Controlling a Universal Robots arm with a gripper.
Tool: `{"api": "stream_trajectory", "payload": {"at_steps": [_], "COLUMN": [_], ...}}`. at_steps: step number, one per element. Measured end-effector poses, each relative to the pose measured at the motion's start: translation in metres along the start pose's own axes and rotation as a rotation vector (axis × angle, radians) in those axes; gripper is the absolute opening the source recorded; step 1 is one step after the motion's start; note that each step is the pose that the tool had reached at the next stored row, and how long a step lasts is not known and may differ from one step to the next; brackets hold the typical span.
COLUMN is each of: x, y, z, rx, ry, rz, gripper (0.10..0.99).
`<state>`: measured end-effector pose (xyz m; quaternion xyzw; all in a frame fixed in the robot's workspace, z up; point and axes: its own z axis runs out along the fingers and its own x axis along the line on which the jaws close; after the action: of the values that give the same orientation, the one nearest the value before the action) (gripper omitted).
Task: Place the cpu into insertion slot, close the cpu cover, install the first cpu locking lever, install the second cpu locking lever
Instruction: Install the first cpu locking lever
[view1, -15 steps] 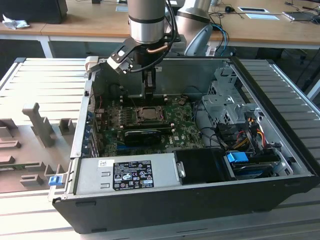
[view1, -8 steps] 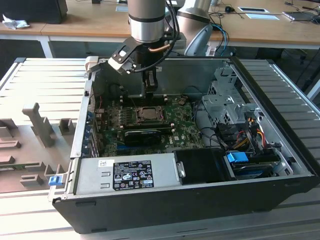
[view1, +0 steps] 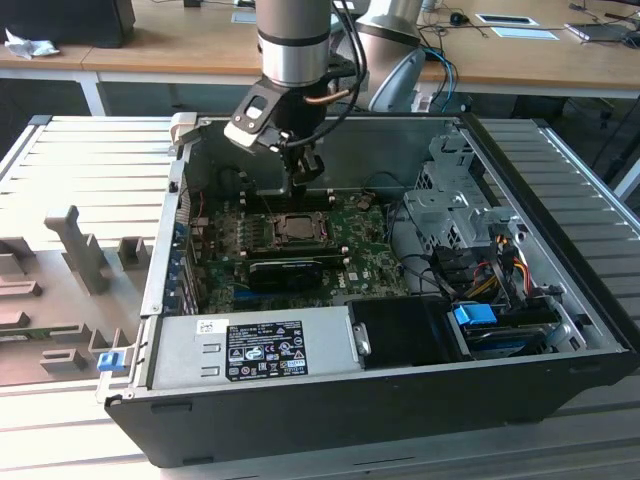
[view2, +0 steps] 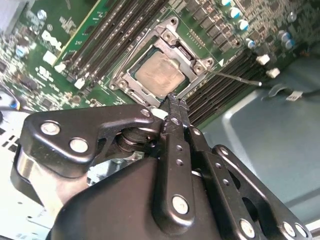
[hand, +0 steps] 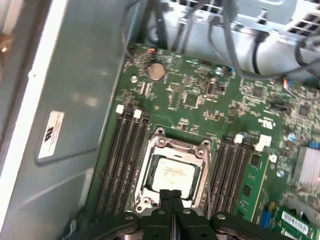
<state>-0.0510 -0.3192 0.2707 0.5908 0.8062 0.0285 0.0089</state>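
Observation:
The cpu (hand: 172, 175) (view2: 159, 73) lies flat in the insertion slot (view1: 297, 228), its dull silver top facing up. The cpu cover (hand: 177, 147) (view2: 192, 62) lies down around it as a silvery frame with the chip showing through its window. A thin metal locking lever (view2: 235, 77) sticks out from the socket's side over the memory slots. My gripper (hand: 171, 194) (view2: 173, 101) (view1: 301, 178) hangs just above the socket's edge, shut, with its fingertips pressed together and nothing between them.
Memory slots (hand: 125, 150) flank the socket on both sides. A long black card (view1: 285, 270) sits in front of the socket, a power supply (view1: 250, 350) at the case front, a drive cage (view1: 450, 205) and cables at the exterior view's right. Case walls (view1: 170, 230) enclose the board.

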Motion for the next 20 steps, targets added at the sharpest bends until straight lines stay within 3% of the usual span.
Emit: {"api": "stream_trajectory", "payload": {"at_steps": [6,20], "x": [0.0000,-0.0001], "y": [-0.0003,-0.0004], "z": [0.0040,0.0062], "rx": [0.023,0.031], "ry": [0.0082,0.0230], "rz": [-0.123,-0.426], "gripper": [0.106,0.106]}}
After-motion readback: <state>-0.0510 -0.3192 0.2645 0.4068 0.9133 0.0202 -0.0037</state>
